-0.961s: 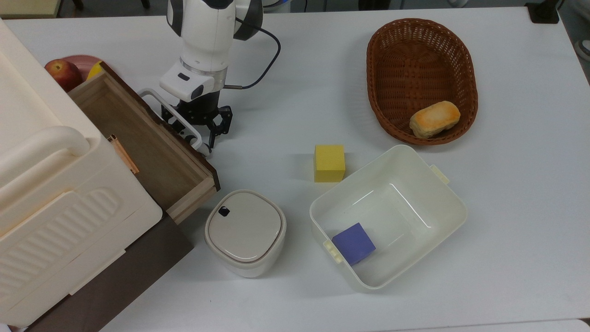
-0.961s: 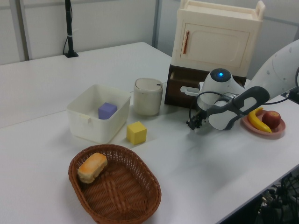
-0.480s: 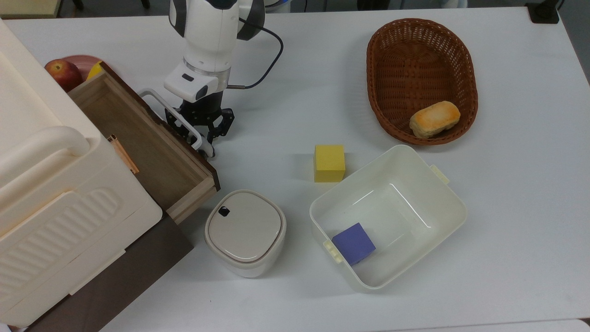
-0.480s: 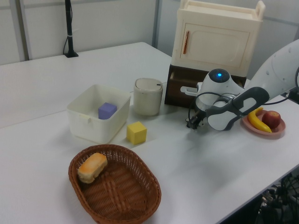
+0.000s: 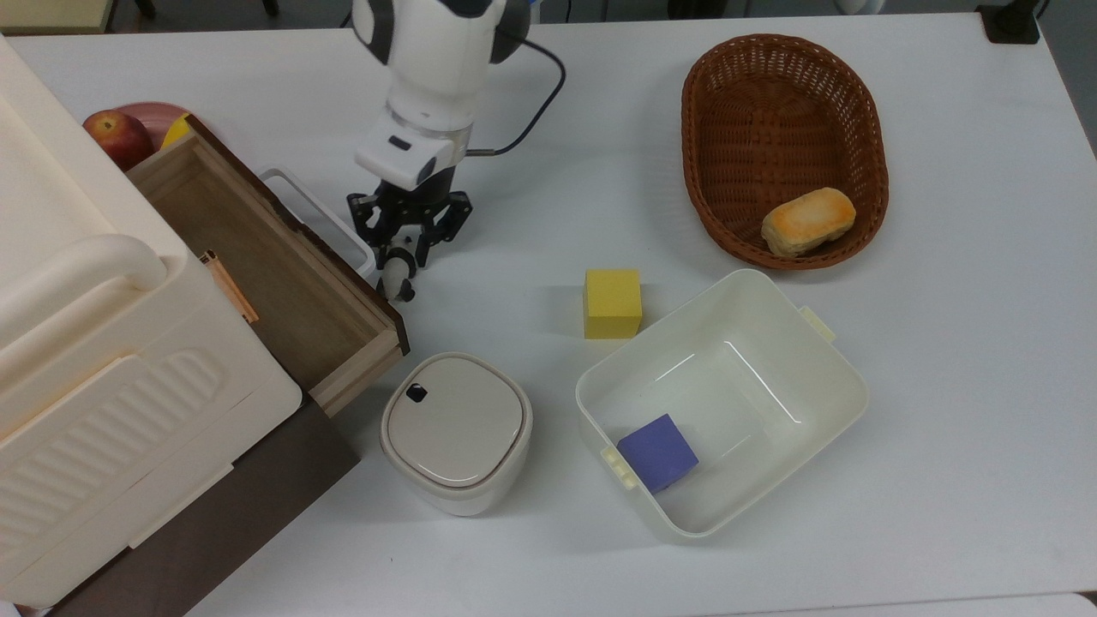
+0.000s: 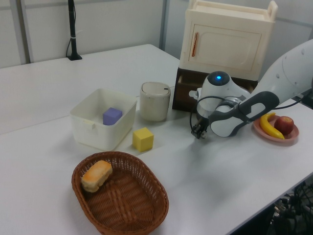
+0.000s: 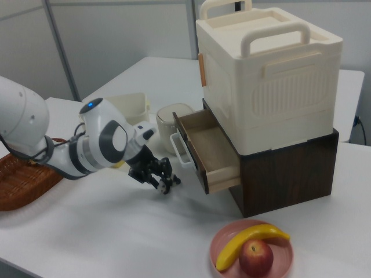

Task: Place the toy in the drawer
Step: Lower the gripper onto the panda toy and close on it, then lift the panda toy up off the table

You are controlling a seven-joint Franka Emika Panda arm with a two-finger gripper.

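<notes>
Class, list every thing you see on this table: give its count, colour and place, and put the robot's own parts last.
Toy: one, black-and-white, on the table beside the drawer's front.
Drawer: one, light wood, dark front, pulled open.
Cabinet: one, cream, above the drawer.
Lidded bin: one, beige, near the drawer's corner.
Tub: one, white, top view's centre-right.
Purple cube: one, inside the tub.
Yellow cube: one, beside the tub.
Basket: one, brown wicker.
Bread: one, golden, in the basket.
Plate: one, pink, holding an apple and a banana.
Gripper: one, black, open, over the toy.

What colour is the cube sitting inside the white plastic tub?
Purple; the top view shows it best.
</notes>
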